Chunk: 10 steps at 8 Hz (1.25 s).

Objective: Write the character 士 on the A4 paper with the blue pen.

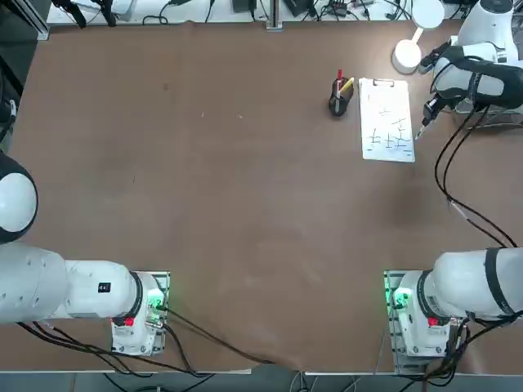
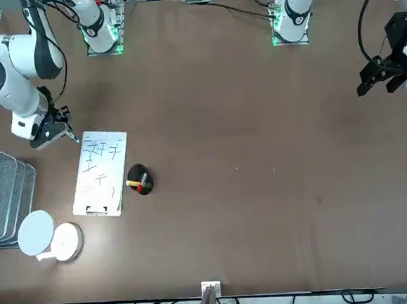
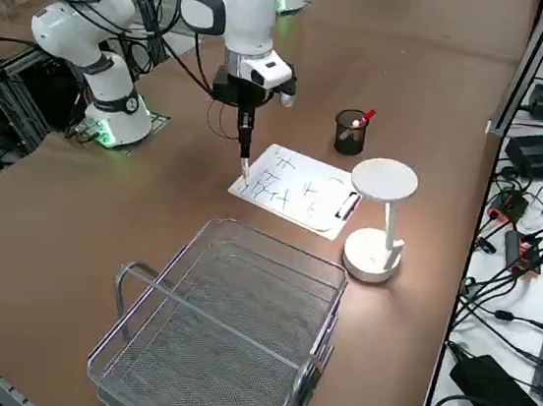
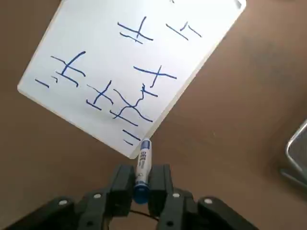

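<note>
The right pincer (image 4: 140, 188) pinches the blue pen (image 4: 142, 165) between its pressed-in fingers, the tip pointing down just beside a corner of the A4 paper (image 4: 129, 57); the sheet lies flat on the brown desk (image 1: 229, 204), blue cross-like strokes across it and a clip on its short edge away from the pincer; near the paper's long side away from the pincer stands a dark pen cup (image 1: 338, 104) holding a red and a yellow pen; a white lamp (image 3: 378, 221) stands just beyond the clip end; a wire basket (image 3: 225, 341) sits near the sheet, apart from it.
</note>
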Motion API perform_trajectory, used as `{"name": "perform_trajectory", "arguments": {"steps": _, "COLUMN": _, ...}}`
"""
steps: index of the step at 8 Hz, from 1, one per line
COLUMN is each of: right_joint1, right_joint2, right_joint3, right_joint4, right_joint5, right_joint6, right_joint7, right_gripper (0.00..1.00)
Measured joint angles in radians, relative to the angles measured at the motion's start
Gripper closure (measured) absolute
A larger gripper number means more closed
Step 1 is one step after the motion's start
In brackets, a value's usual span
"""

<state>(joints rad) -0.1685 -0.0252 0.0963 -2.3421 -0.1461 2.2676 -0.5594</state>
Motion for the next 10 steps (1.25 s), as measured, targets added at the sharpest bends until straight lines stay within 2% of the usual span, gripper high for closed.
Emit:
{"name": "perform_trajectory", "arguments": {"steps": 5, "right_joint1": 0.000, "right_joint2": 0.003, "right_joint3": 0.005, "right_joint4": -0.001, "right_joint5": 0.000, "right_joint6": 0.033, "right_joint7": -0.360, "right_gripper": 0.80}}
{"name": "perform_trajectory", "arguments": {"steps": 10, "right_joint1": 0.000, "right_joint2": 0.006, "right_joint3": 0.020, "right_joint4": -0.032, "right_joint5": 0.000, "right_joint6": 0.100, "right_joint7": -0.490, "right_gripper": 0.80}}
